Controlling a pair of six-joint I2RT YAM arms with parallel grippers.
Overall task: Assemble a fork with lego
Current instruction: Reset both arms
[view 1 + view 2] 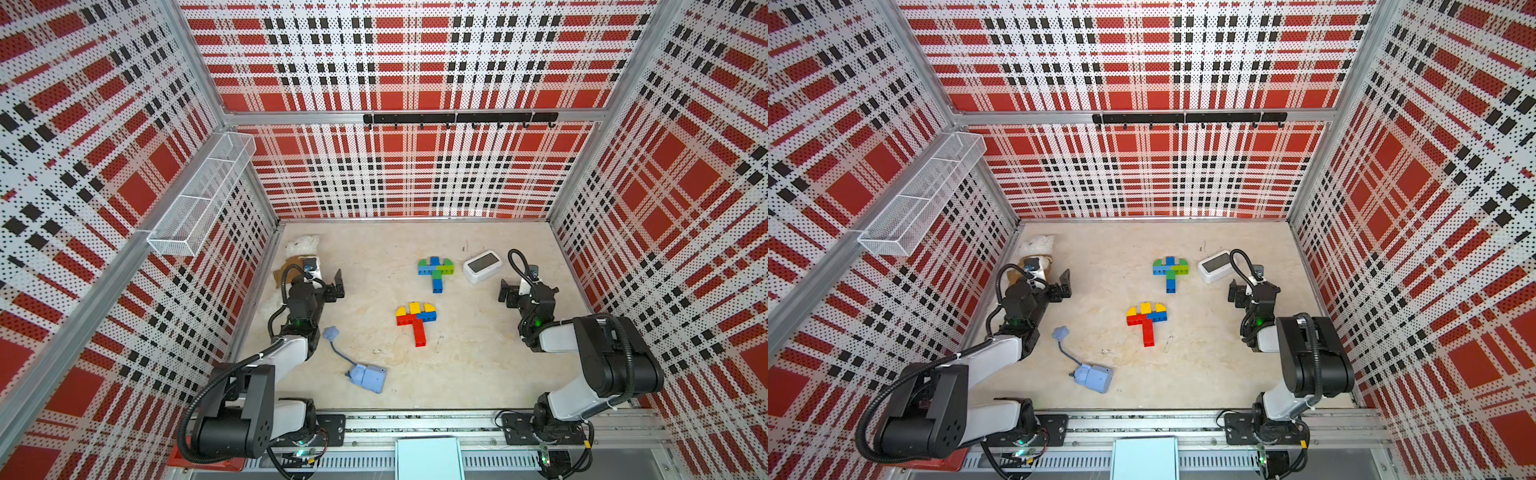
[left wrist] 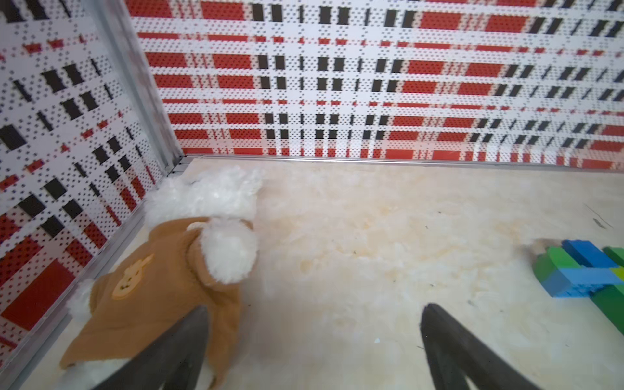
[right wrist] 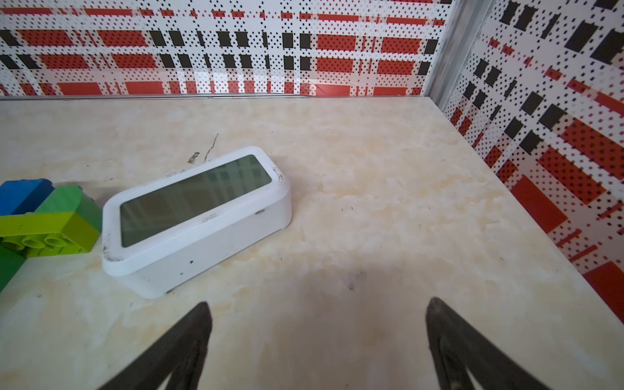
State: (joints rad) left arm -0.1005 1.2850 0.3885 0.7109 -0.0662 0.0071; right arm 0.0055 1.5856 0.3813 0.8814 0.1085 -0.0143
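- Top views: the lego sits as two flat T-shaped builds mid-table, well apart from each other. I see no loose bricks.
- The red fork [image 1: 416, 322] is nearer my bases. It has yellow tines along its far edge, a red-and-blue crossbar, and a red handle pointing back at me.
- The green fork [image 1: 435, 273] is farther back, with green and blue tines, a light-blue and lime crossbar, and a green-then-blue handle.
- Both lie flat on the table [image 1: 478, 374]. Judgement: laid flat they cannot tip, and the fork outline reads plainly from overhead. Assembly looks complete or nearly so.
- My left gripper [image 1: 337, 286] hangs at the left side of the table, jaws apart and empty, clear of both forks.
- My right gripper [image 1: 505, 293] hangs at the right side, jaws apart and empty, near the clock [image 1: 482, 266].
- Judgement: with both arms out at the sides, the builds are unshadowed and safe from a stray bump.
- The blue box [image 1: 368, 377] with its cord lies on the near side, left of the red fork. It is not lego.
- Left wrist view: my fingers [image 2: 175, 351] are spread wide with only bare table between them. The plush [image 2: 189, 263] fills the corner beside one finger. Part of the green fork [image 2: 580, 273] shows at the frame's edge.
- Right wrist view: my fingers [image 3: 452, 341] are spread wide with nothing between them. The clock [image 3: 196, 219] lies face up ahead, and the green fork's lime brick [image 3: 50, 229] is just beside it. I cannot tell whether they touch.
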